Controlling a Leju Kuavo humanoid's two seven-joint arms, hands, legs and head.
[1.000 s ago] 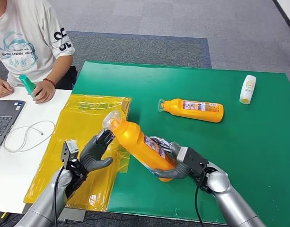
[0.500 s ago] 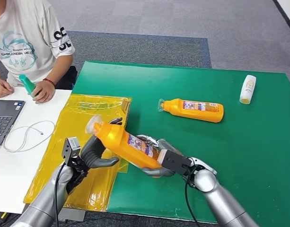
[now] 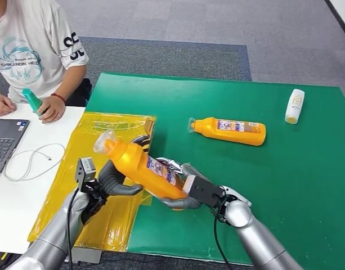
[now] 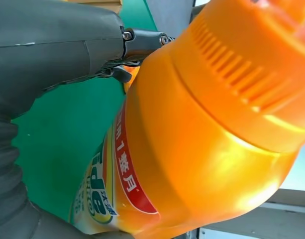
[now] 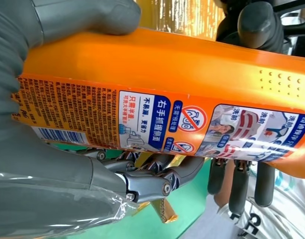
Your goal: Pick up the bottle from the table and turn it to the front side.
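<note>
Held tilted above the table's [image 3: 289, 169] near edge, the orange bottle [image 3: 140, 166] is clamped at its base by the right hand [image 3: 183, 188] and cupped near the neck by the left hand [image 3: 115, 177], so a slack grip mid-turn could let the smooth plastic slip.

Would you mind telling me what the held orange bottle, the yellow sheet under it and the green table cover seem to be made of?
Orange bottle: likely glossy moulded plastic, given its bright highlights and ribbed cap end, with a printed label.
Yellow sheet: probably thin plastic film, since it looks shiny, creased and translucent.
Green table cover: matte and smooth, perhaps a rubbery or felt mat; the look leaves it open.
</note>
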